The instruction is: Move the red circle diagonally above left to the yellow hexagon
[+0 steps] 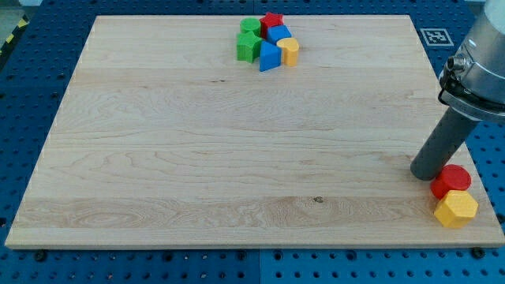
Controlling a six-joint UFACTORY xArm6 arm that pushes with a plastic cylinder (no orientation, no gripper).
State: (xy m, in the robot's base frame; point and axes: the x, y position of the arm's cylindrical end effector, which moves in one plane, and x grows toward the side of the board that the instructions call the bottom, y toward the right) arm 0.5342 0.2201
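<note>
The red circle sits near the board's bottom right corner. The yellow hexagon lies just below it and a little to the right, touching it. My tip rests on the board right beside the red circle, on its upper left side, touching or almost touching it. The dark rod rises from there towards the view's upper right.
A cluster of blocks stands at the top middle of the wooden board: a red star, a green block, a green block, a blue block, a blue block and a yellow block.
</note>
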